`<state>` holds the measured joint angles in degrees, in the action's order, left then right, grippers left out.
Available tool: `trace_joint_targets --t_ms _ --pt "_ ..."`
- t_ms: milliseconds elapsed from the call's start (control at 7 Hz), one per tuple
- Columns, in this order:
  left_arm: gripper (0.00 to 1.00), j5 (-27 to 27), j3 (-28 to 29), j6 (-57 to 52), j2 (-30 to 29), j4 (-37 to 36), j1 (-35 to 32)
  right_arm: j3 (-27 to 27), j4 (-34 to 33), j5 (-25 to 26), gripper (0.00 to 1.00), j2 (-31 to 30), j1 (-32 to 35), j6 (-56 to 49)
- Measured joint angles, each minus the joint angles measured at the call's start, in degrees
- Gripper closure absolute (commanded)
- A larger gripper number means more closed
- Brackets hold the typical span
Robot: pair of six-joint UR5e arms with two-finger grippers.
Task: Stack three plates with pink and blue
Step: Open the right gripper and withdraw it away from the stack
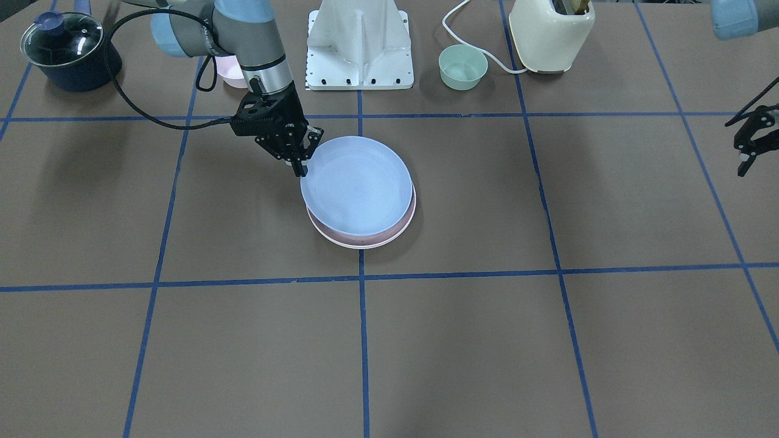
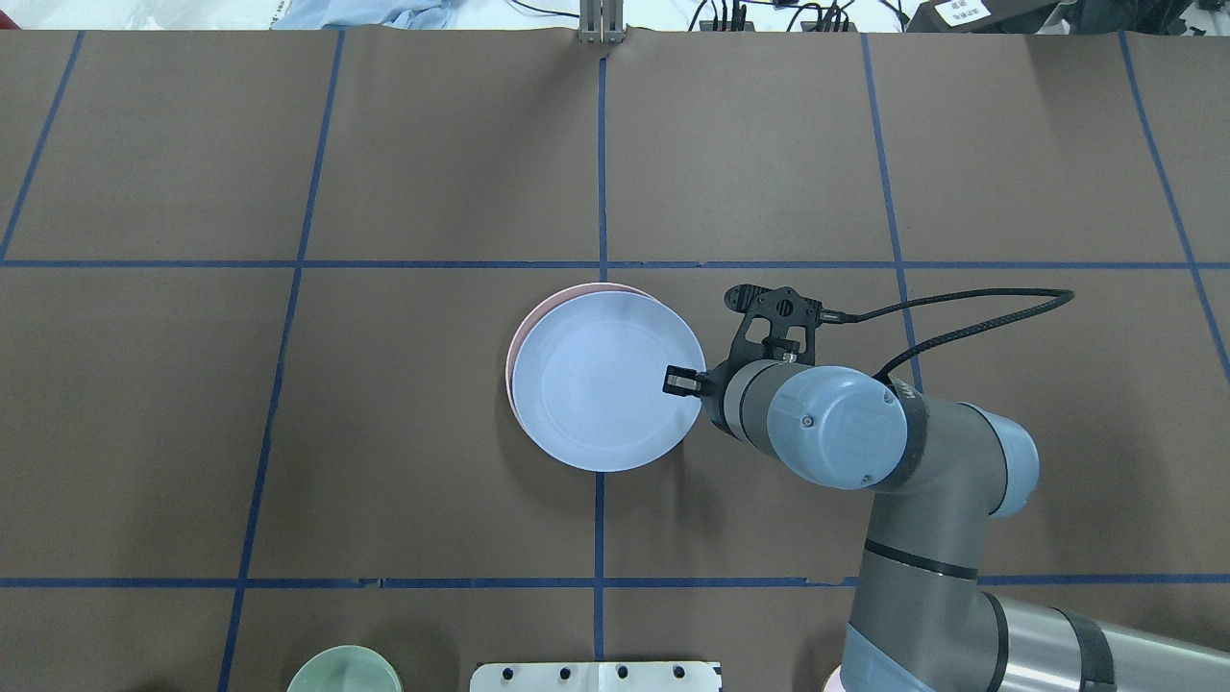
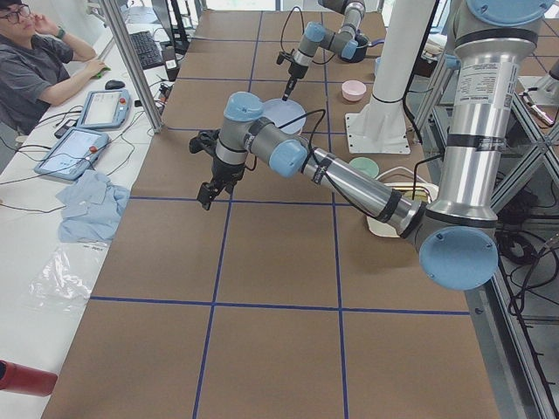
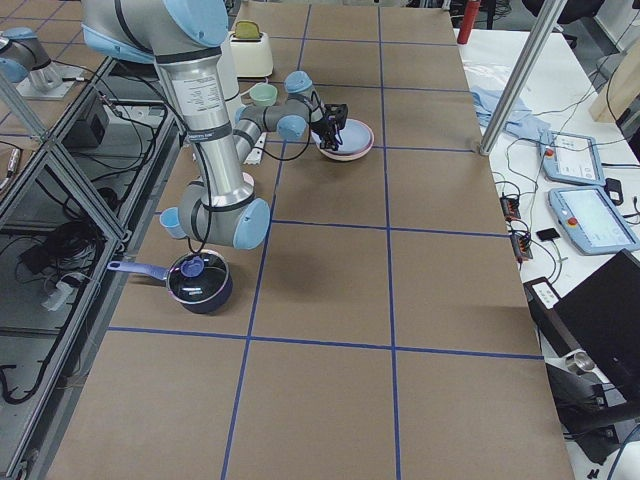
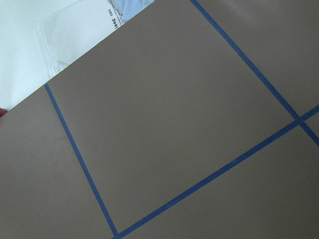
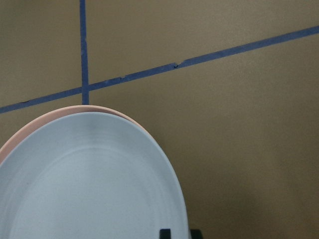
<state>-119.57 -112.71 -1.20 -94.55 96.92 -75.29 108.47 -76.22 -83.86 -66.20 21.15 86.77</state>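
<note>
Brown paper gridded with blue tape covers the table. Seen from overhead, my right arm comes in from 5 o'clock with the elbow bent. The right gripper pinches the light blue plate at its 3 o'clock rim. Round, matte and faintly ringed, the plate is held just over the pale pink plate mid-table. The left gripper hangs well aside; it is open.

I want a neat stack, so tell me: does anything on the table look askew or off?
The blue plate is held off-centre over the pink plate, leaving a pink crescent on one side only. The right gripper has its fingers astride the blue plate's rim. Nothing looks spilled or broken.
</note>
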Motion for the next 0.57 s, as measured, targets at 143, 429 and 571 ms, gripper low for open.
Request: trace_joint_targets --t_ms 143,429,571 --pt "0.00 -0.9 0.0 0.1 0.9 0.2 0.0 -0.2 -1.6 -0.3 0.00 0.9 1.3 -0.7" --pt "0.00 -3.3 0.5 0.4 3.1 0.6 -0.1 0.4 -7.8 -7.8 0.00 3.5 9.2 -6.5" --pt "0.00 -3.4 1.9 0.4 3.8 0.6 -0.6 0.7 -10.3 -14.0 0.00 3.4 15.3 -12.8"
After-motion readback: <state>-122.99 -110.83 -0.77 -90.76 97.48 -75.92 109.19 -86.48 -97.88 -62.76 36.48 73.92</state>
